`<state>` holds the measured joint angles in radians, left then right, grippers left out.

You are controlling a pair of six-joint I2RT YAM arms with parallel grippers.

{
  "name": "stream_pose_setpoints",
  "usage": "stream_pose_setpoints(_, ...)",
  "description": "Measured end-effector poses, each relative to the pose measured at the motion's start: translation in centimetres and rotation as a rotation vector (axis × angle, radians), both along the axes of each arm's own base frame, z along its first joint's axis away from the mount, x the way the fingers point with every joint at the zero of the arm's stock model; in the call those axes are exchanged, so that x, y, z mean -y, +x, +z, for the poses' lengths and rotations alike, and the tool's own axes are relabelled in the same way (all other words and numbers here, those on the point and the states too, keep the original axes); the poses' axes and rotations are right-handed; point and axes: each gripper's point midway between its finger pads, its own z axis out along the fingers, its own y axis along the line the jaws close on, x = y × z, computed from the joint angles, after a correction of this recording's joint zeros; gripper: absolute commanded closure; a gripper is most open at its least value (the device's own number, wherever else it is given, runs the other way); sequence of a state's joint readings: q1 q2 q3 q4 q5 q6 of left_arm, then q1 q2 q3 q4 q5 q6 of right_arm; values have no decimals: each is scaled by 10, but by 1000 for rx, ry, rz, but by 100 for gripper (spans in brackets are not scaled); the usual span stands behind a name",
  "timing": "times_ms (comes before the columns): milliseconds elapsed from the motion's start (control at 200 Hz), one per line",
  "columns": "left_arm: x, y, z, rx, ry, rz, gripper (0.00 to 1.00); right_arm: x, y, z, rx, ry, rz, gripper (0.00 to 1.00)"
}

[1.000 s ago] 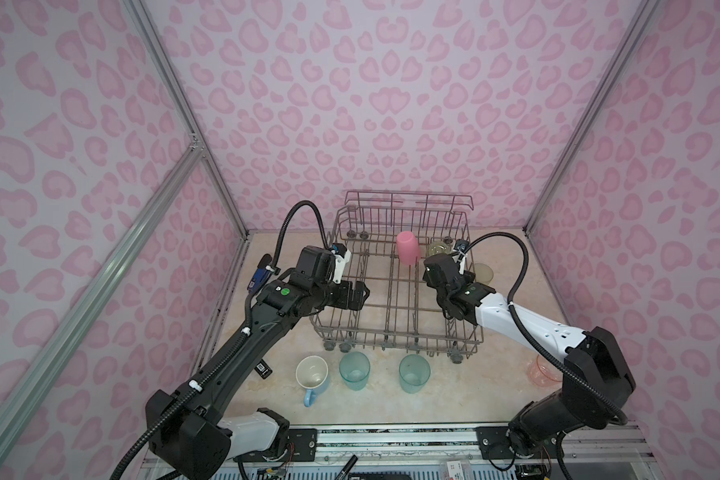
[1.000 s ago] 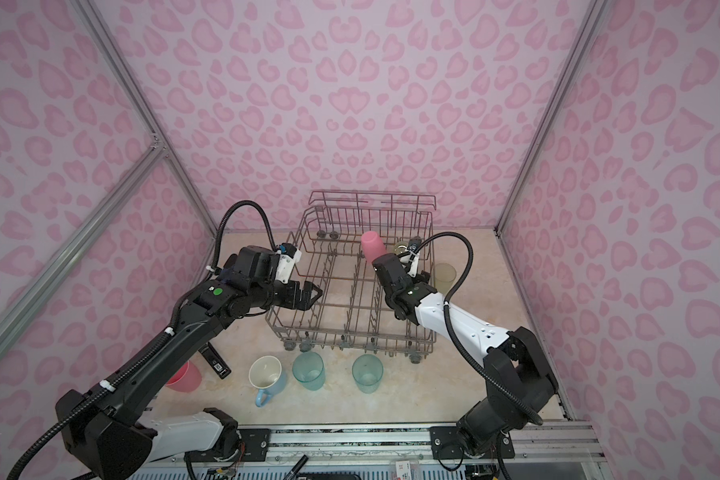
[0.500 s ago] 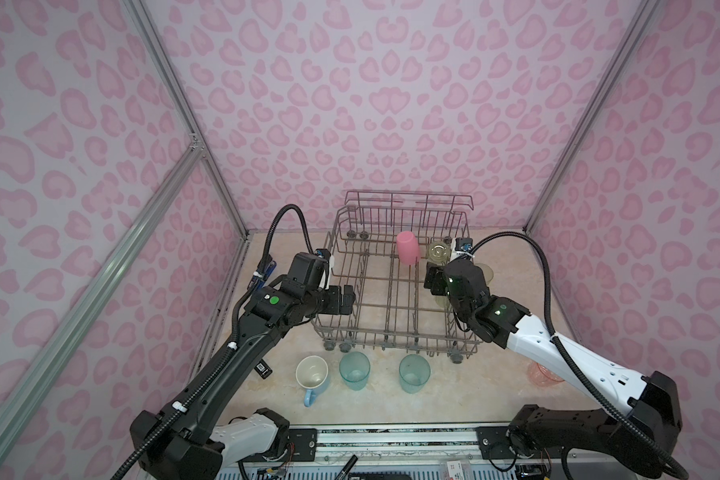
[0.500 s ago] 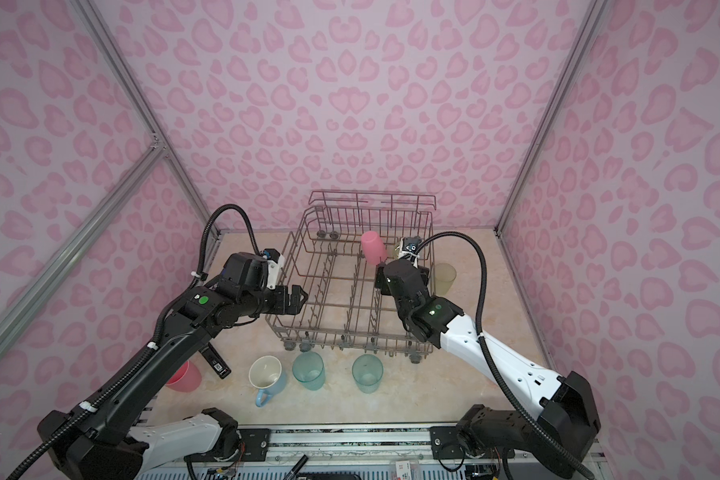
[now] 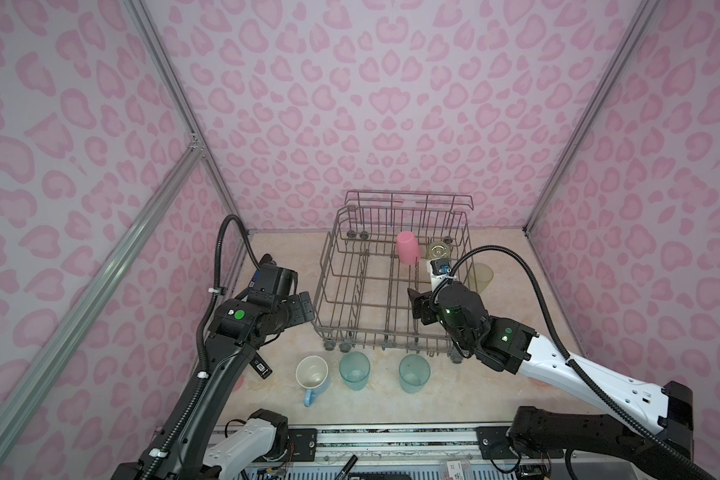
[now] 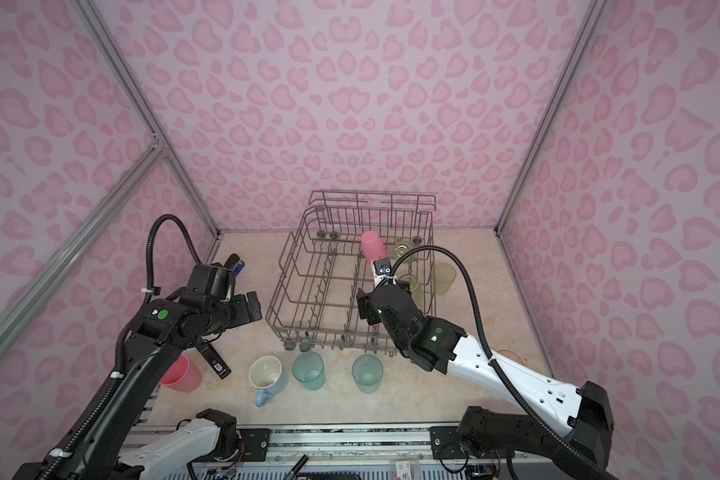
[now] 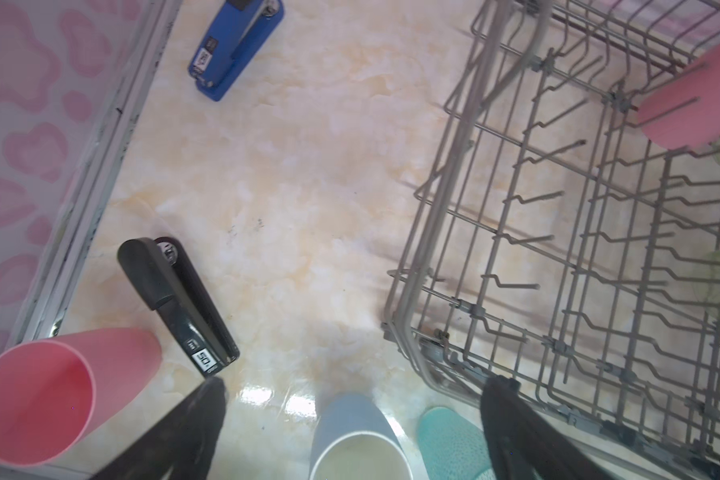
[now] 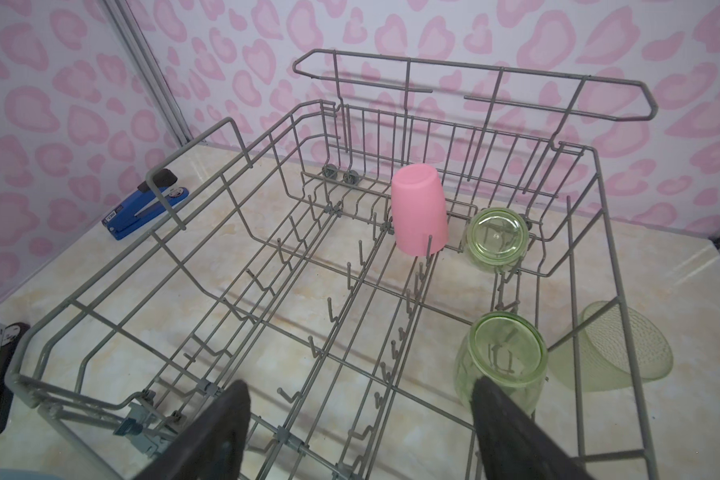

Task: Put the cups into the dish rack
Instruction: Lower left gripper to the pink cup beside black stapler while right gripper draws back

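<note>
My right gripper (image 8: 361, 386) hangs open over the front of the dish rack (image 8: 208, 133), jaws spread wide with only bare tines between them. One fingertip (image 8: 495, 409) overlaps the nearer yellow-green cup (image 8: 501, 353), which stands mouth-down on the rack's right side. Whether I touch it, I cannot tell. Farther back a second yellow-green cup (image 8: 497, 239) also stands mouth-down, just beside a pink cup (image 8: 418, 208) that is mouth-down too, near the rack's tall rail. Outside the rack, by its right wall, a yellow-green tumbler (image 8: 616, 349) lies on its side on the table (image 5: 283, 253).

My left gripper (image 7: 356, 388) is open too and holds nothing. It hovers above the table off the rack's left front corner. In front of the rack a light-blue mug (image 5: 312, 372), a teal tumbler (image 5: 354, 370) and a second teal tumbler (image 5: 413, 372) stand upright in a row. A pink tumbler (image 7: 46, 399) stands near a black stapler (image 7: 177, 303). A blue stapler (image 7: 235, 45) lies farther off, by the wall.
</note>
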<state>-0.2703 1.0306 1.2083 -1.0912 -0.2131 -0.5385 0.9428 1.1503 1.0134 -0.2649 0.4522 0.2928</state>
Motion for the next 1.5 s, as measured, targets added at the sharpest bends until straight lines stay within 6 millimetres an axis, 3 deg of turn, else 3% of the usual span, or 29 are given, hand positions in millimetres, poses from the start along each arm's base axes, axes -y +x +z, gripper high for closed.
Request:
stream_pose_setpoints(110,-24,-9,-7,-27,2,100,3,-6,-8,7,10,-22,39,18)
stream_pose_setpoints(290,-70,-25,-35,-107,-29,320,3,-13,-20,12,25,-56,93,18)
stream_pose_setpoints(495,-101,-48,-55,-131,-105,532,3,-11,-23,13,29,-97,102,18)
stream_pose_setpoints(750,-124,-69,-75,-171,-133,701,5,0,-24,24,66,-114,81,18)
stream_pose_setpoints(1025,-139,-68,-89,-188,-106,766,10,2,-23,24,78,-107,68,18)
stream_pose_setpoints(1505,-159,-60,-109,-201,-64,834,38,8,-20,29,129,-108,41,18)
